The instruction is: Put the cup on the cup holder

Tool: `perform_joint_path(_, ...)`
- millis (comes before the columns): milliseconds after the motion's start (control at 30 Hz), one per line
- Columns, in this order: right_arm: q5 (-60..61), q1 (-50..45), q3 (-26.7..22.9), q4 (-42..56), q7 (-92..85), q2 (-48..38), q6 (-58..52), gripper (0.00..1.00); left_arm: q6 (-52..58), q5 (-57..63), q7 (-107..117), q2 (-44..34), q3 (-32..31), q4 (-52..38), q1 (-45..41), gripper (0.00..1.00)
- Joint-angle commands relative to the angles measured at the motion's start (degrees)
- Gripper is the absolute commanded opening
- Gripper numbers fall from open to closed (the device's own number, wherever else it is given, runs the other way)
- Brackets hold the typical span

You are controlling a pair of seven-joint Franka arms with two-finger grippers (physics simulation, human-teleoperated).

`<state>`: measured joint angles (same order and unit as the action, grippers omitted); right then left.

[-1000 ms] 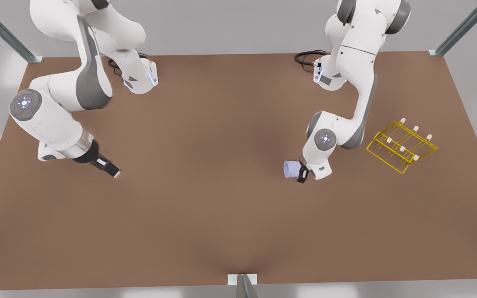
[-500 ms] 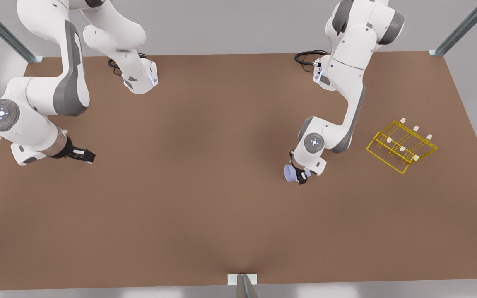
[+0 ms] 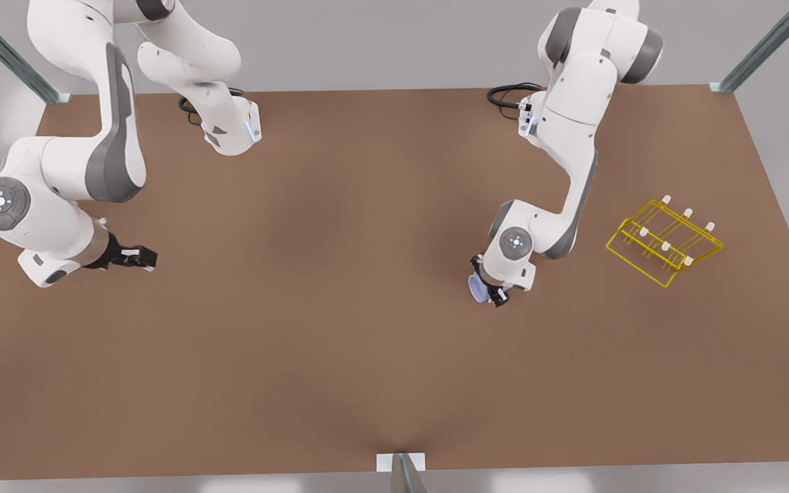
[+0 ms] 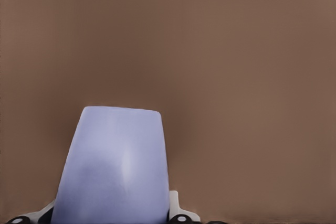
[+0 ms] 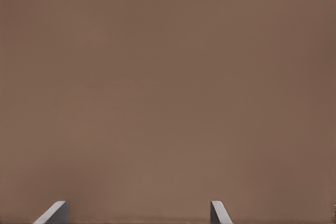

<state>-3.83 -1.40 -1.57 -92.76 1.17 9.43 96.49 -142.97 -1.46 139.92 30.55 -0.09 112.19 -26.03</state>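
Cup [image 3: 478,289] in left gripper [image 3: 489,291] — right gripper [image 3: 141,258] waiting, spread.

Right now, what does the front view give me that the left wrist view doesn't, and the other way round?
Front view alone: the yellow cup holder standing apart on the table toward that view's right, both arm bases, and the right pincer waiting over bare table at that view's left. Left wrist view alone: a close look at the cup's plain tapered wall running away from the camera, with parts of the left pincer either side of it. Shared: the cup at the left pincer, the pincer largely covering it in the front view, and the brown table.
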Motion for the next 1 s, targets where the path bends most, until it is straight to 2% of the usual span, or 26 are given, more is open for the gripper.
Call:
perform_joint_path(0,0.1,0.3,0.0,0.1,-8.9,0.2,-1.0,1.0,3.1,0.6,9.7,-1.4,0.0,-0.4,0.1,0.64)
perform_joint_path(67,0.1,0.3,0.0,0.1,-8.9,0.3,-1.0,1.0,19.7,2.2,9.8,2.0,0.5,-11.4,-0.2,0.65)
perform_joint_path(133,0.1,0.3,0.0,0.1,-9.1,0.3,-1.0,1.0,28.7,11.4,9.9,1.4,1.7,-14.9,-1.3,0.65)
perform_joint_path(200,0.1,0.4,0.0,0.1,-9.2,0.3,-1.0,1.0,31.4,14.6,7.8,0.9,16.0,-15.4,-12.9,0.65)
perform_joint_path(233,0.1,0.8,0.0,0.0,-9.3,0.3,-1.1,1.0,34.8,14.6,0.9,1.2,26.5,-15.0,-21.1,0.65)
perform_joint_path(267,0.1,0.8,0.0,0.1,-9.3,0.3,-1.8,1.0,35.1,14.6,-3.1,1.5,33.0,-14.2,-26.0,0.65)
perform_joint_path(333,0.1,0.8,0.0,0.1,-9.2,0.3,-1.8,1.0,37.4,14.6,-19.1,5.7,52.3,-12.4,-39.5,0.65)
perform_joint_path(433,0.1,0.4,0.1,0.5,-8.7,0.5,-1.8,1.0,37.4,14.5,-32.8,11.9,66.3,-9.1,-50.1,0.65)
perform_joint_path(500,0.1,0.2,0.3,0.8,-8.7,0.6,-1.9,1.0,37.3,14.5,-43.3,15.9,72.7,-6.7,-54.2,0.65)
perform_joint_path(567,0.1,0.6,0.3,1.2,-9.2,0.8,-1.8,1.0,36.2,15.1,-53.5,21.5,75.9,-4.2,-56.0,0.65)
perform_joint_path(600,0.1,0.2,0.3,1.1,-9.0,0.7,-1.9,1.0,34.7,19.9,-54.9,24.6,76.4,-3.3,-55.9,0.65)
perform_joint_path(667,0.1,0.2,0.3,1.2,-8.8,0.9,-1.9,1.0,25.1,21.0,-55.0,31.4,77.4,0.6,-53.9,0.65)
perform_joint_path(767,0.1,0.3,0.3,1.3,-8.6,0.9,-3.8,1.0,14.3,21.1,-56.7,33.7,79.4,6.5,-53.2,0.65)
perform_joint_path(967,0.1,1.4,0.2,1.3,-9.4,1.2,-3.9,1.0,8.8,23.0,-56.8,37.7,79.4,14.9,-55.1,0.65)
